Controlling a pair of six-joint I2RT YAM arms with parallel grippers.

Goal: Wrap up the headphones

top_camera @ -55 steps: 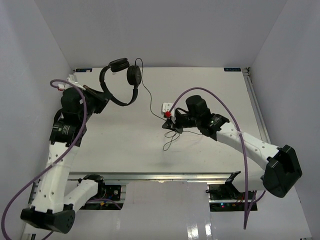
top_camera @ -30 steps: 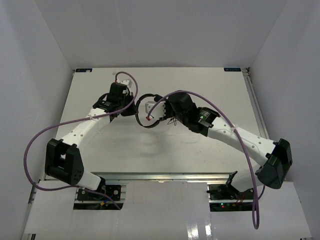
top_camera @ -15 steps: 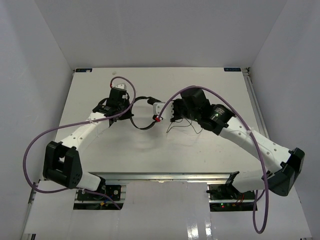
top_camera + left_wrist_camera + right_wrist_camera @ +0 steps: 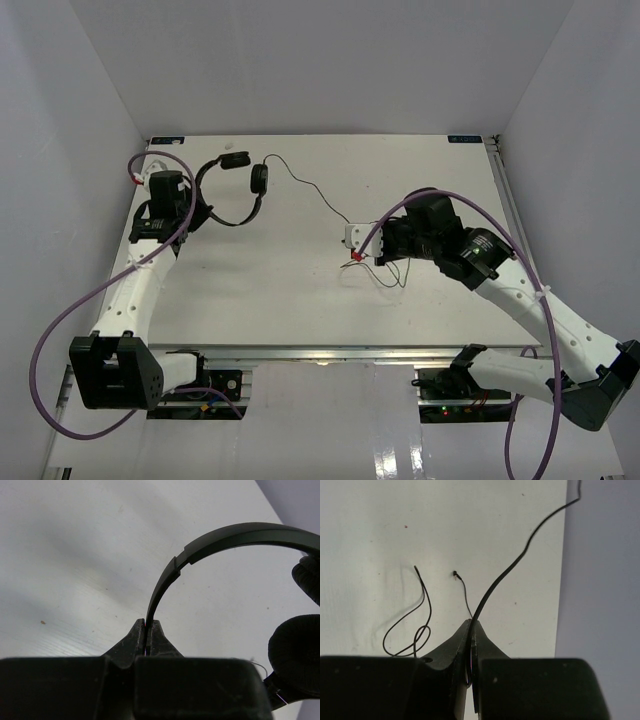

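The black headphones point(image 4: 232, 190) are at the table's back left, with the headband point(image 4: 225, 537) curving over to two earcups point(image 4: 295, 655). My left gripper point(image 4: 203, 212) is shut on the thin headband, with the jaws pinching its edge point(image 4: 148, 630). The thin black cord point(image 4: 310, 187) runs from the earcups across the table to my right gripper point(image 4: 352, 245), which is shut on it point(image 4: 471, 630). The cord point(image 4: 520, 555) rises away from the jaws. Its loose end lies in loops point(image 4: 388, 272) beside the right gripper, and the loops also show in the right wrist view point(image 4: 412, 625).
The white table point(image 4: 300, 310) is boxed by white walls at the left, back and right. A metal rail point(image 4: 506, 195) runs along its right edge. Thick purple arm cables point(image 4: 60, 310) hang beside both arms.
My left gripper has carried the headphones from the middle to the back left. My right gripper has moved right and nearer with the cord. The cord is now drawn out between them.
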